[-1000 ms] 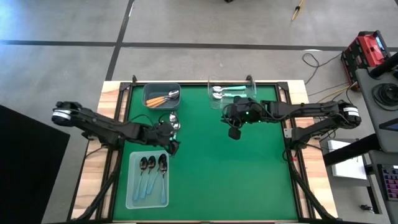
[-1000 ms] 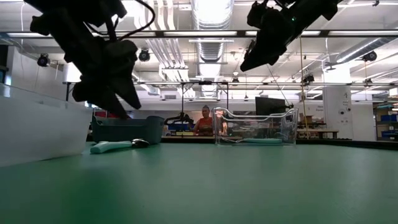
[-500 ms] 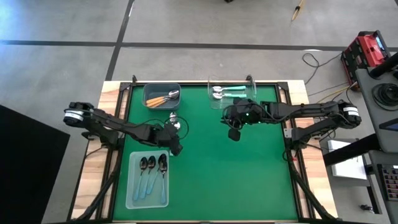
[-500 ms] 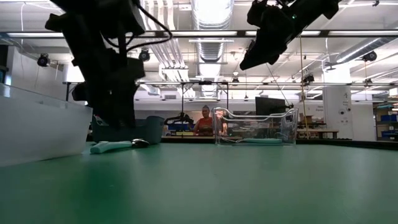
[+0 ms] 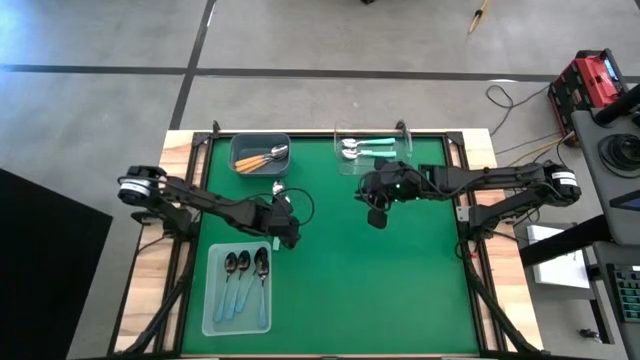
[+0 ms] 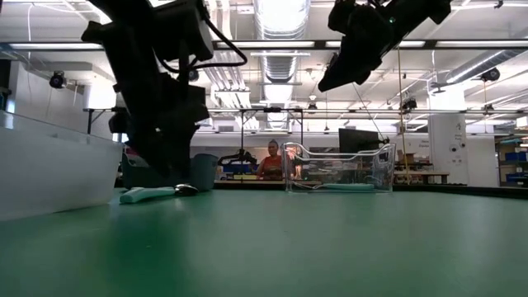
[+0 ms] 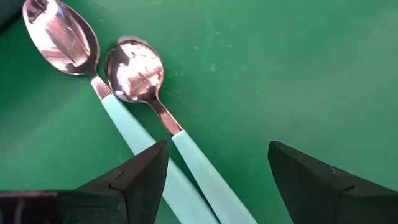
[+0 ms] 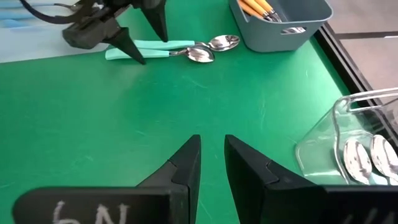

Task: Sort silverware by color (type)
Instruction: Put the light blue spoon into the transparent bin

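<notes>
Light comes from ceiling lamps (image 6: 279, 16), bright and even. In the low view both arms are dark silhouettes against this glare. The spoon bowls (image 7: 134, 68) carry strong white reflections. The table (image 5: 400, 270) shows only soft shadows. The near fingers (image 7: 140, 177) look slightly blurred.

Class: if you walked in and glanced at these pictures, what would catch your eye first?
Probably the left gripper, fingers open, poised over two teal-handled spoons lying loose on the green table. Next, three bins near the table's edges with spoons already sorted, while the right gripper hangs mid-table.
</notes>
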